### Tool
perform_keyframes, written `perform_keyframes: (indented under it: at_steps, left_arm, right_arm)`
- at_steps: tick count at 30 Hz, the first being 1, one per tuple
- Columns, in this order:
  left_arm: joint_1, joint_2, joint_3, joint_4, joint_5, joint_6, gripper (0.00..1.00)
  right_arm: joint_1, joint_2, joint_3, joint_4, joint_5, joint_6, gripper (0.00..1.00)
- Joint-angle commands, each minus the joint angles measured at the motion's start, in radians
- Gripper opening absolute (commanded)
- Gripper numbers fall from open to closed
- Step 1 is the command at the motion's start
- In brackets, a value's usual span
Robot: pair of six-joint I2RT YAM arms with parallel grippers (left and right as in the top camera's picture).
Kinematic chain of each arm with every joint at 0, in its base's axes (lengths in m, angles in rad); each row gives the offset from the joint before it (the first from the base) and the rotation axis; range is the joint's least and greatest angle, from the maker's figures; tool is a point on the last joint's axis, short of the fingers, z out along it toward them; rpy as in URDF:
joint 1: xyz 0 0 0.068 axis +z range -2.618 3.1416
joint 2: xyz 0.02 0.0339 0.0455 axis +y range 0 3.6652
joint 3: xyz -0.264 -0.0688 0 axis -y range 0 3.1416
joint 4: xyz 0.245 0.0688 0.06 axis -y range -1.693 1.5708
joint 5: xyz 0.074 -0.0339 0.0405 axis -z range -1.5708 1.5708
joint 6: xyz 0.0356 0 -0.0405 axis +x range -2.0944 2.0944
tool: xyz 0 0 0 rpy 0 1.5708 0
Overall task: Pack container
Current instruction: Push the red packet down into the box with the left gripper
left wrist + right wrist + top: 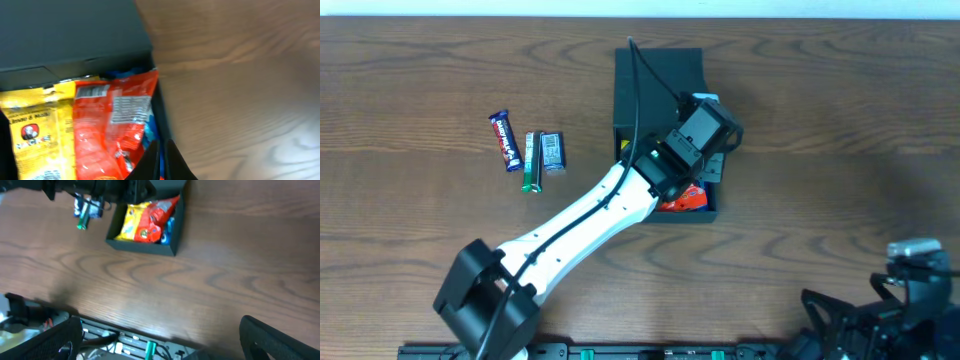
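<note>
Container is set at the far middle of the table, its flap lid laid back so that it can be filled from above. A yellow packet and a red packet are laid side by side within, while three snacks are seen well apart to its left, probably to be fetched next. The left arm is stretched diagonally over the container, the left gripper pointed down by its wall with fingers pressed together and nothing seen pinched; the right gripper is parked at the near right corner, fingers spread wide.
</note>
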Motion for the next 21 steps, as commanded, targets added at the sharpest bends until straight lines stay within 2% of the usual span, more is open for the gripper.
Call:
perform_keyframes:
  at_steps: [1, 6, 14, 21]
  left_arm:
    - [0.003, 0.079, 0.012, -0.028, -0.023, 0.061, 0.06]
    - [0.003, 0.161, 0.011, -0.059, -0.02, 0.061, 0.06]
    - [0.003, 0.285, 0.011, -0.051, 0.103, 0.06, 0.06]
    - [0.003, 0.242, 0.027, -0.014, 0.178, 0.066, 0.06]
  right_arm:
    - [-0.008, -0.005, -0.039, -0.003, -0.003, 0.014, 0.99]
    - [-0.008, -0.005, -0.048, -0.003, -0.003, 0.021, 0.99]
    - [-0.008, -0.005, -0.048, -0.002, -0.003, 0.02, 0.99]
    - [-0.008, -0.005, -0.048, -0.003, 0.001, 0.012, 0.99]
